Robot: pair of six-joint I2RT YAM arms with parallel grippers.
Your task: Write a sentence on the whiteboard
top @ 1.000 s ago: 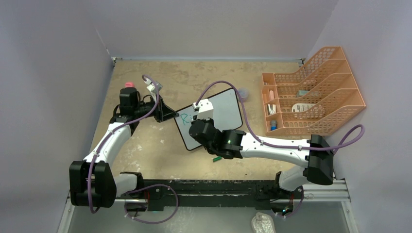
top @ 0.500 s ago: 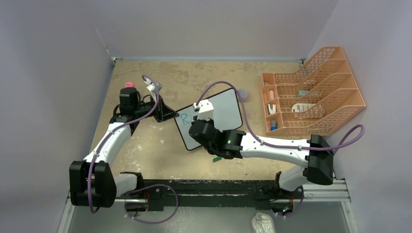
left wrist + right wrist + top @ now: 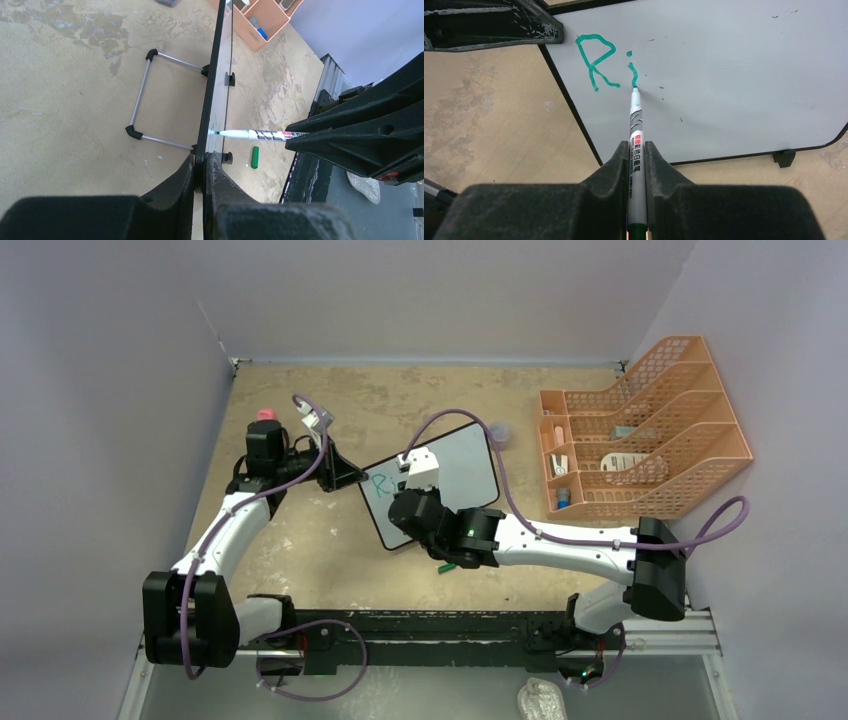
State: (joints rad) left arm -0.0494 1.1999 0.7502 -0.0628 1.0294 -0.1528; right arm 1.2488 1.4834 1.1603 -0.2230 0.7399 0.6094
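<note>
Mottled tan desk [image 3: 320, 550] inside pale walls carries the whiteboard [image 3: 734, 75], propped at a slant on its wire stand [image 3: 141, 107] near the middle, with an orange file rack [image 3: 640, 440] well apart on the right. The left end effector [image 3: 201, 165] is pressed together on the board's black frame at its left edge. The right end effector [image 3: 637, 150] pinches a marker [image 3: 636, 130] by its barrel, tip touching the white face just below the "i" of the sentence [image 3: 604, 62], which so far reads only "Ri". A green cap [image 3: 255, 157] lies on the desk near the board's foot. The board looks thin, light and stiff, so pen pressure would likely tip or skid it. The frame edge close to the writing seems the right hold, clear of the glossy face, where wet ink would smear. The marker's smooth, slim barrel probably wants a firm mid-length pinch.
</note>
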